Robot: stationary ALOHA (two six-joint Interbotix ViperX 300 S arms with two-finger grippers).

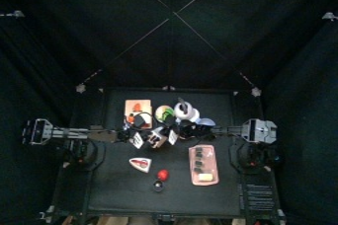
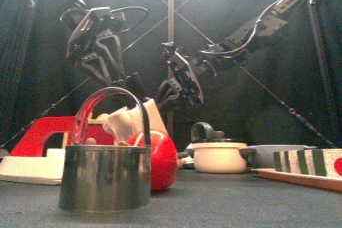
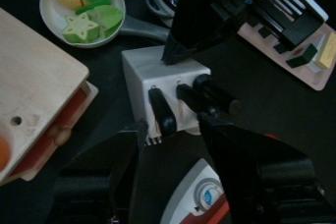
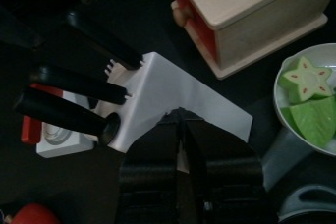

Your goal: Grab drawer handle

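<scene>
Left gripper (image 3: 197, 120): wide, at knife block (image 3: 164, 81). Right gripper (image 4: 184, 135): shut, at block, 12 o'clock of apple (image 1: 162, 176).

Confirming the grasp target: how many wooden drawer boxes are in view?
1: the wooden drawer box, red below its pale top, at the table's back left in the top view, next to the white knife block. Clutter could hide another.

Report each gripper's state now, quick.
Left gripper: open, holding nothing, over the white knife block.
Right gripper: shut; it sits at the block's edge.
</scene>
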